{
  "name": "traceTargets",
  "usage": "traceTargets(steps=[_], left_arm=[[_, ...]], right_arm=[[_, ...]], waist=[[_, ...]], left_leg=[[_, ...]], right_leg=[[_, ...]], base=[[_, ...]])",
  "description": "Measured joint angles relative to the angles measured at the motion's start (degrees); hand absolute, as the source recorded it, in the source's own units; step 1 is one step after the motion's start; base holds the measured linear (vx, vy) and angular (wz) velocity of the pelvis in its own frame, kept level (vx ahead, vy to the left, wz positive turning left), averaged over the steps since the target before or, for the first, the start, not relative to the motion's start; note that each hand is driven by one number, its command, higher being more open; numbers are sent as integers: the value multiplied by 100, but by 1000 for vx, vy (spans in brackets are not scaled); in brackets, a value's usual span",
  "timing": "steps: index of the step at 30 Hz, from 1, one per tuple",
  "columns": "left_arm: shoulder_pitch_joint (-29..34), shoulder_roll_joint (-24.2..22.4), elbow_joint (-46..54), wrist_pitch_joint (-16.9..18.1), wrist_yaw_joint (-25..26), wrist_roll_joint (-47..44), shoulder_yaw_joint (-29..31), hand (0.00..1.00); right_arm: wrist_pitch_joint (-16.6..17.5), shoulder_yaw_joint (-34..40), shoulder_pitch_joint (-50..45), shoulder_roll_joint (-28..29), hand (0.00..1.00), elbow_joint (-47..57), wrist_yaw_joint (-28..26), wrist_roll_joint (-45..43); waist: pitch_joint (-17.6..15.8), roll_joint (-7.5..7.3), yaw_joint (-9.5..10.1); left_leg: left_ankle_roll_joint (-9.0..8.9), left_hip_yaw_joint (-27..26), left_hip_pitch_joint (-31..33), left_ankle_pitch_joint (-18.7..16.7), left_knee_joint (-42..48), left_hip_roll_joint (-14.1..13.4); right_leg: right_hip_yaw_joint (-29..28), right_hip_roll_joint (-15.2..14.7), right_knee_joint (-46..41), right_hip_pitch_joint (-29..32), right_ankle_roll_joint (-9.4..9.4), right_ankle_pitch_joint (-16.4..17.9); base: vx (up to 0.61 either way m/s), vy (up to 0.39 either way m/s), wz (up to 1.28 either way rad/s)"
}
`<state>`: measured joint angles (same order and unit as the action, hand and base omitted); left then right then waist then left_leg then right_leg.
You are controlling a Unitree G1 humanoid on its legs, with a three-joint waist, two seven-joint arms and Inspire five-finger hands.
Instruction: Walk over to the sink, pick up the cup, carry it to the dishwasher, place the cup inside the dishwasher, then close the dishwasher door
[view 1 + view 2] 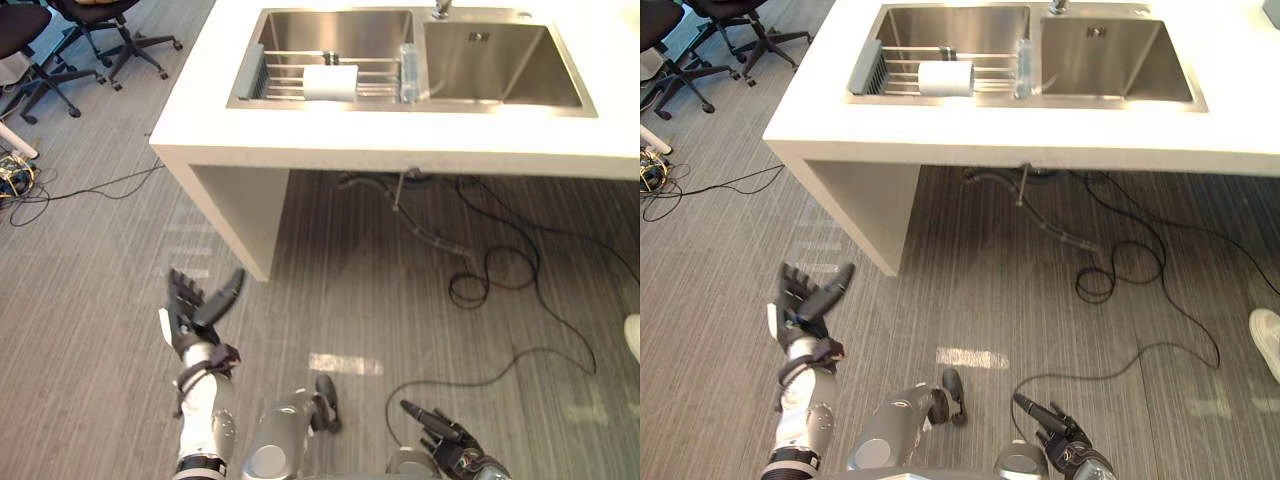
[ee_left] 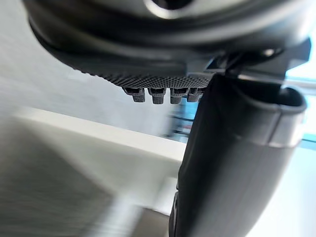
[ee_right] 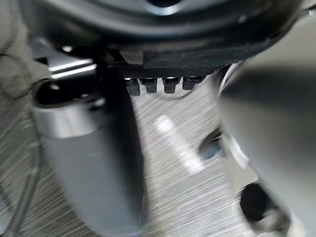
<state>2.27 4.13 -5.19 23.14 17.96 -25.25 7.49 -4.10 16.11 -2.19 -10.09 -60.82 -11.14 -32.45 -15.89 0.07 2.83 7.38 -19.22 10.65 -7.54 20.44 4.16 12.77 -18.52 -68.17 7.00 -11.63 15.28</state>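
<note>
A white cup (image 1: pixel 330 82) lies on its side on a wire rack (image 1: pixel 290 75) across the left basin of a steel double sink (image 1: pixel 480 62). The sink is set in a white counter (image 1: pixel 400 135) ahead of me. My left hand (image 1: pixel 195 310) is raised over the floor at the lower left, well short of the counter, open with fingers straight and nothing in it. My right hand (image 1: pixel 445 435) hangs low at the bottom edge, fingers extended and empty. In the left wrist view the thumb (image 2: pixel 232 163) points toward the counter's pale edge.
Black cables (image 1: pixel 500 270) snake over the grey floor under the counter. Office chairs (image 1: pixel 60 40) stand at the far left, with a tangle of wires (image 1: pixel 15 180) beside them. A white shoe (image 1: pixel 1268 340) shows at the right edge. A clear plastic piece forms the rack's right end.
</note>
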Motion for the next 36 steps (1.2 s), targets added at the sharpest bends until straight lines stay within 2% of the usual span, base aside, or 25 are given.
traceTargets(steps=[1, 2, 3, 4, 6, 7, 8, 9, 10, 11, 13, 15, 16, 20, 22, 23, 24, 26, 28, 30, 31, 32, 33, 34, 36], left_arm=[[-4, 33, 221, 44, 77, 74, 5, 100], [-46, 119, 624, 136, 205, 257, -2, 100], [-165, 229, 922, 248, 310, 457, -6, 100], [-366, 356, 1035, 445, 389, 537, -6, 100], [-629, 509, 1032, 630, 483, 627, 16, 100], [-807, 666, 1032, 814, 493, 644, -8, 100], [-828, 686, 1032, 842, 490, 654, -10, 100], [-862, 746, 1033, 947, 430, 631, -9, 100], [-855, 873, 1081, 1090, 293, 448, 7, 100], [-820, 753, 1096, 1194, 251, 364, 20, 100], [-767, 533, 1346, 1226, 213, 167, -45, 100], [-882, 574, 1477, 1159, 158, 220, -294, 100], [-1087, 635, 1458, 1001, 145, 294, -490, 100], [-1552, 715, 1309, 561, -1, 503, -902, 100], [-1555, 740, 1190, 441, -87, 508, -1049, 100], [-1553, 738, 1046, 331, -116, 506, -1169, 100], [-1552, 744, 868, 232, -158, 495, -1287, 100], [-1537, 775, 798, 79, -246, 454, -1369, 100], [-1535, 872, 866, 71, -358, 358, -1386, 100], [-1498, 1028, 1085, 79, -448, 164, -1342, 100], [-1429, 1042, 1331, 83, -554, -2, -1245, 100], [-1405, 1034, 1390, 85, -579, -46, -1218, 100], [-1353, 1014, 1599, 91, -688, -127, -1130, 100], [-1437, 1056, 1740, 53, -778, -191, -1125, 100], [-1464, 1067, 1858, -90, -870, -254, -1135, 100]], right_arm=[[10, 113, 2, 11, 100, 5, 8, -25], [0, 380, -5, 41, 100, 1, -6, -178], [-13, 643, -33, 83, 100, 0, -36, -298], [-12, 863, -59, 116, 100, 0, -71, -391], [-11, 1079, -66, 131, 100, 7, -154, -412], [-11, 1150, -101, 167, 100, 57, -240, -407], [-12, 1152, -121, 174, 100, 73, -257, -402], [-56, 1148, -243, 212, 100, 79, -308, -362], [-130, 1145, -534, 409, 100, 42, -407, -209], [-151, 1169, -570, 401, 100, 11, -438, -146], [-215, 1353, -708, 376, 100, -62, -511, 58], [-317, 1585, -756, 452, 100, -78, -520, 117], [-378, 1786, -744, 516, 100, -80, -536, 173], [-462, 2186, -723, 544, 100, -219, -566, 436], [-490, 2246, -761, 543, 100, -335, -569, 488], [-539, 2272, -805, 540, 100, -405, -568, 485], [-613, 2290, -885, 548, 100, -421, -570, 468], [-726, 2278, -1008, 537, 100, -385, -570, 461], [-825, 2049, -1125, 454, 100, -308, -594, 475], [-859, 1806, -1217, 311, 100, -154, -602, 509], [-899, 1642, -1255, 202, 100, -31, -590, 499], [-904, 1606, -1256, 176, 100, -13, -584, 492], [-913, 1525, -1221, 112, 100, 56, -509, 444], [-914, 1473, -1153, 261, 100, 116, -461, 328], [-831, 1510, -1073, 460, 100, 105, -259, 221]], waist=[[8, 11, -27], [35, 59, -87], [72, 126, -126], [105, 192, -173], [139, 277, -244], [149, 289, -289], [155, 278, -291], [218, 174, -290], [425, -159, -242], [462, -91, -198], [618, 282, -227], [688, 400, -238], [693, 398, -277], [703, 411, -493], [704, 410, -566], [703, 415, -608], [687, 395, -618], [646, 338, -582], [604, 263, -547], [591, 242, -423], [606, 272, -293], [623, 311, -269], [680, 438, -237], [679, 288, -315], [700, 201, -344]], left_leg=[[-1, 76, -190, 0, -134, 12], [-8, 243, -502, 1, -375, -13], [-91, 409, -764, -20, -554, -103], [-200, 565, -944, -81, -623, -220], [-374, 770, -1114, -190, -613, -402], [-585, 953, -1303, -332, -567, -575], [-641, 976, -1344, -379, -548, -597], [-827, 1112, -1483, -582, -419, -662], [-1071, 1250, -1605, -904, -223, -576], [-1164, 1272, -1675, -1036, -124, -683], [-1306, 1327, -1673, -1187, -94, -1117], [-1251, 1398, -1845, -1060, -483, -1197], [-1202, 1403, -1941, -926, -678, -1229], [-1191, 1396, -1972, -714, -786, -1276], [-1250, 1377, -1783, -662, -335, -1298], [-1354, 1366, -1465, -549, 373, -1366], [-1366, 1327, -1093, -543, 1215, -1470], [-1253, 968, -771, -919, 1300, -1512], [-1153, 692, -394, -896, 727, -1409], [-1063, 442, 7, -440, 138, -1377], [-942, 237, 95, 550, -119, -1466], [-948, 200, 94, 922, -136, -1513], [-918, 136, 30, 1352, -35, -1569], [-904, 94, 50, 1318, -45, -1392], [-904, 64, 79, 1318, -133, -1192]], right_leg=[[150, -50, 18, 115, 159, 81], [460, -94, 348, 323, 531, 280], [726, -69, 1111, 496, 817, 447], [840, -5, 1994, 671, 851, 461], [754, 126, 3019, 916, 860, 285], [602, 229, 3730, 1059, 837, -152], [590, 242, 3833, 1074, 837, -269], [502, 254, 4082, 1076, 906, -825], [395, 204, 4111, 1052, 933, -1510], [484, 242, 3893, 1024, 999, -1250], [648, 581, 3738, 1025, 1129, -878], [672, 768, 3707, 1058, 1236, -713], [683, 828, 3710, 1042, 1276, -647], [726, 920, 3775, 1021, 1267, -512], [758, 924, 3899, 909, 1240, -453], [828, 953, 4162, 666, 1250, -479], [904, 979, 4576, 276, 1268, -571], [977, 988, 5095, -290, 1267, -633], [1031, 877, 5372, -599, 1242, -666], [994, 639, 5415, -727, 1113, -673], [816, 536, 5406, -796, 784, -716], [754, 558, 5404, -803, 711, -714], [571, 577, 5386, -857, 570, -718], [555, 357, 5401, -824, 469, -771], [537, 201, 5518, -787, 474, -814]], base=[[443, 23, 29], [406, -25, 43], [456, -83, 58], [362, -114, 50], [339, -203, 51], [332, -253, 50], [336, -296, 56], [441, -476, 51], [470, -522, 41], [479, -545, 21], [312, -332, -1], [288, -288, -14], [222, -218, -15], [134, -122, -1], [96, -33, 9], [112, -7, 35], [114, 7, 41], [147, 36, 43], [165, 67, 27], [204, 192, -33], [174, 186, -58], [262, 272, -83], [296, 283, -40], [296, 283, -30], [174, 188, 4]])
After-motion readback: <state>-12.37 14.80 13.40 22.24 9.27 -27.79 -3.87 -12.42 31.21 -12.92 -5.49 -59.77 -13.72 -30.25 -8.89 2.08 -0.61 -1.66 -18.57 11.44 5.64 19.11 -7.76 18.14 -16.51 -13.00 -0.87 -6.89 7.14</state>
